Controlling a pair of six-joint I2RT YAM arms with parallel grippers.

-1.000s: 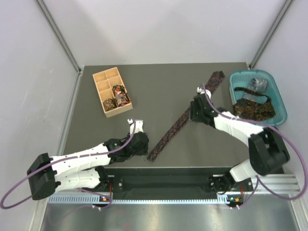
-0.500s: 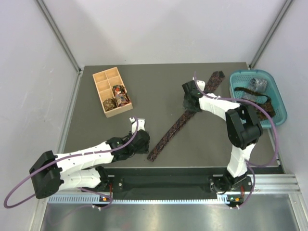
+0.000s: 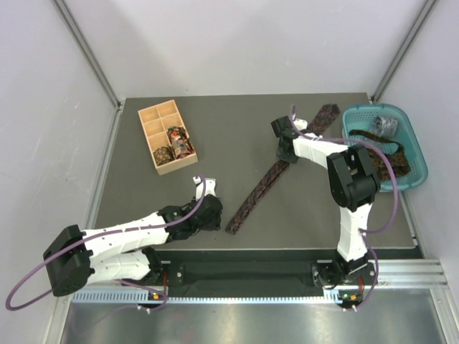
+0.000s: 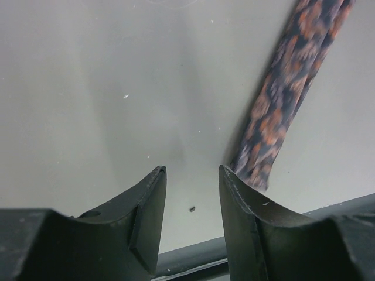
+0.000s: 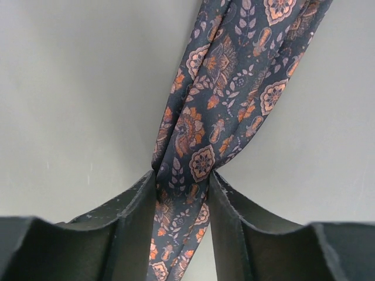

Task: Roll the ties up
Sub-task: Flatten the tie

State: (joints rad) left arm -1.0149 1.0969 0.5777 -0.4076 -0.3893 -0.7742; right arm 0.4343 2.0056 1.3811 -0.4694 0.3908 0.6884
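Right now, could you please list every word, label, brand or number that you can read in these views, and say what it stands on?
There are none to read. The tie bears only an orange paisley pattern, and the wooden box and the basket show no legible print.

Left gripper (image 4: 192, 172) agape, right gripper (image 5: 182, 180) tight.

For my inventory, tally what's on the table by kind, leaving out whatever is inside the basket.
Unrolled tie: 1
Rolled ties, in the box: 2
Wooden box: 1
Teal basket: 1
Total: 5
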